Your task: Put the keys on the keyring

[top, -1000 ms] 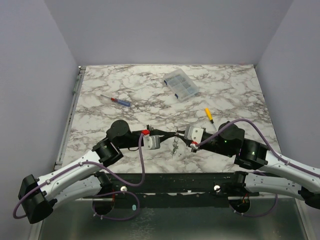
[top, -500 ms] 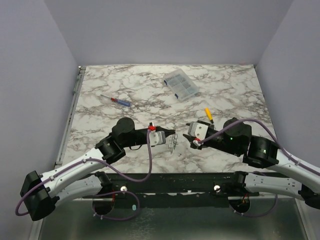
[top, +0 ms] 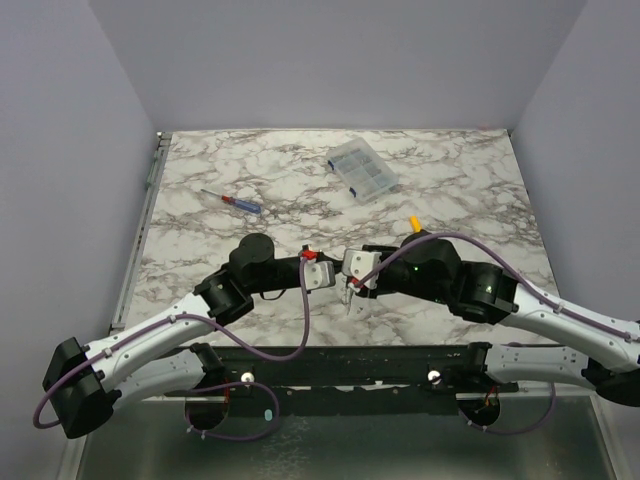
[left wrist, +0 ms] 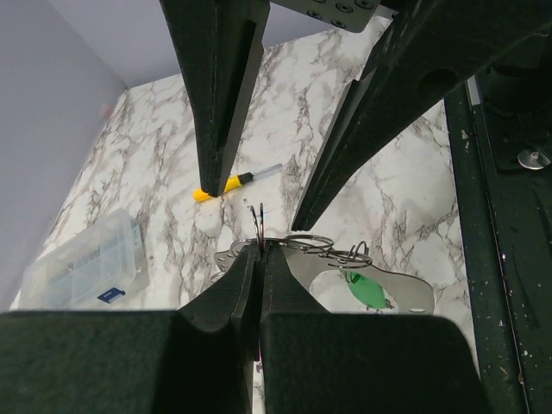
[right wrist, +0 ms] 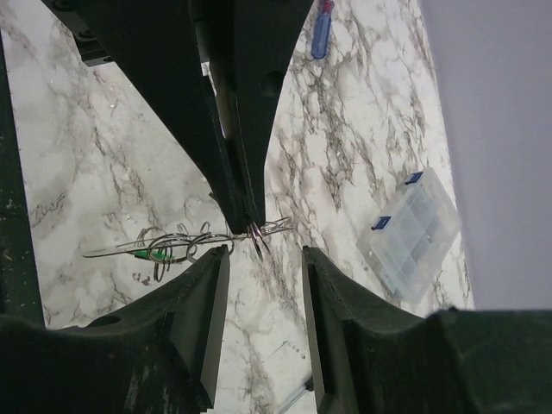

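Midway along the white marbled table's [top: 450, 190] near edge, pinched by the left gripper's [left wrist: 260, 252] pressed-together fingers: thin silvery wire keyring [left wrist: 308, 243], small silvery metal keys [left wrist: 405, 297] bunched just beside. Just beyond the right gripper's [right wrist: 265, 257] spread fingertips.

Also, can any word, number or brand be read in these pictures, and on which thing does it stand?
No text can be read.
Clear plastic box: its blue patches are too small to read.
Green tag among the keys: no lettering shows.

Left gripper [left wrist: 260, 252] clamped, right gripper [right wrist: 263, 259] spread (tips seemingly close).
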You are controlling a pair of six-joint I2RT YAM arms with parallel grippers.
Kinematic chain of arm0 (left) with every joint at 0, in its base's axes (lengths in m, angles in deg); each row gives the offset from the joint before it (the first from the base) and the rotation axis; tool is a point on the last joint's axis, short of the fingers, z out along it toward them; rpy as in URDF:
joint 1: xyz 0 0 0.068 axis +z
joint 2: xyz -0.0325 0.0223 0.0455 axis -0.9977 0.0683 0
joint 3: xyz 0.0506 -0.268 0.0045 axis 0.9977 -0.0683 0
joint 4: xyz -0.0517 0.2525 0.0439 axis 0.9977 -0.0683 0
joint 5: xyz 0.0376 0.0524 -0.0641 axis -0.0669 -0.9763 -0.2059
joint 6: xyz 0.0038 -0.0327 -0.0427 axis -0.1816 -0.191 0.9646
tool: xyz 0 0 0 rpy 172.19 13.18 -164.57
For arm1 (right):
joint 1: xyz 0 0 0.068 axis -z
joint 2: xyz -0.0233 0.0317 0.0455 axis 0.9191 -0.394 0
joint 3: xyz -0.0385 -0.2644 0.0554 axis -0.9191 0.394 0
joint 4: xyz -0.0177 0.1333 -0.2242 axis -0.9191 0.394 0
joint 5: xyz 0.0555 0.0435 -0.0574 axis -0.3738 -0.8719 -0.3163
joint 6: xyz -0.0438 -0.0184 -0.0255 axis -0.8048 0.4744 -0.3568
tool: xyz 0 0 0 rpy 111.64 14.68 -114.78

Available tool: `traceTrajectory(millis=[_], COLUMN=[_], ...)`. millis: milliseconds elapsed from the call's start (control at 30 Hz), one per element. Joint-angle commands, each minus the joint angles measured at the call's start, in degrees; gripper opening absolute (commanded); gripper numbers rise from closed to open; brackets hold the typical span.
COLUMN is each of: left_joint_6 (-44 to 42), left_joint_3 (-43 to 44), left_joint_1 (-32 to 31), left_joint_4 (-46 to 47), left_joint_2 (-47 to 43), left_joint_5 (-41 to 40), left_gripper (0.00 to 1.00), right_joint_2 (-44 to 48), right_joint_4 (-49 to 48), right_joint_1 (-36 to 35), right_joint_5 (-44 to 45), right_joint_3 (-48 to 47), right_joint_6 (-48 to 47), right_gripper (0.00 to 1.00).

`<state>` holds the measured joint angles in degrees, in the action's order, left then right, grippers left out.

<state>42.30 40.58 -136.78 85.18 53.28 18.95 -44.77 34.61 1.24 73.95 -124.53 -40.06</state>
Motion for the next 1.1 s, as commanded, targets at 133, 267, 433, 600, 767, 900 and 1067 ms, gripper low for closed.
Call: traceTrajectory(millis=[133, 267, 433, 600, 767, 900, 1067], left_joint_6=[-0.46, -0.46, -0.46, -0.37, -0.38, -0.52, -1.05], left_joint_3=[2.34, 2.33, 2.34, 2.34, 2.28, 2.26, 1.81], left_joint_1=[-0.03, -0.03, -0.02, -0.03, -0.08, -0.03, -0.1], left_joint_4=[0.79, 0.84, 0.82, 0.78, 0.73, 0.8, 1.25], left_joint_2=[0.08, 0.06, 0.02, 0.06, -0.16, -0.53, -1.55], left_joint_5=[-0.15, -0.06, 0.15, 0.27, 0.37, 0.46, 0.71], left_gripper=[0.0, 0.0, 0.0, 0.0, 0.0, 0.0, 0.0], right_joint_2=[-1.0, -1.58, -2.11, -2.3, -2.6, -2.8, -1.1], right_joint_4=[-0.32, -0.53, -1.3, -1.9, -2.22, -2.57, -5.4], right_joint_1=[-0.31, -0.28, -0.34, -0.32, -0.39, -0.32, -0.27], right_joint_5=[0.48, -0.04, -0.65, -0.96, -1.04, -0.96, -0.48], right_joint_3=[-2.17, -2.19, -1.98, -1.73, -1.34, -0.51, 1.86], right_joint_6=[-1.6, -1.52, -1.52, -1.52, -1.43, -1.43, -1.43], right_gripper=[0.43, 0.41, 0.36, 0.27, 0.18, 0.04, 0.01])
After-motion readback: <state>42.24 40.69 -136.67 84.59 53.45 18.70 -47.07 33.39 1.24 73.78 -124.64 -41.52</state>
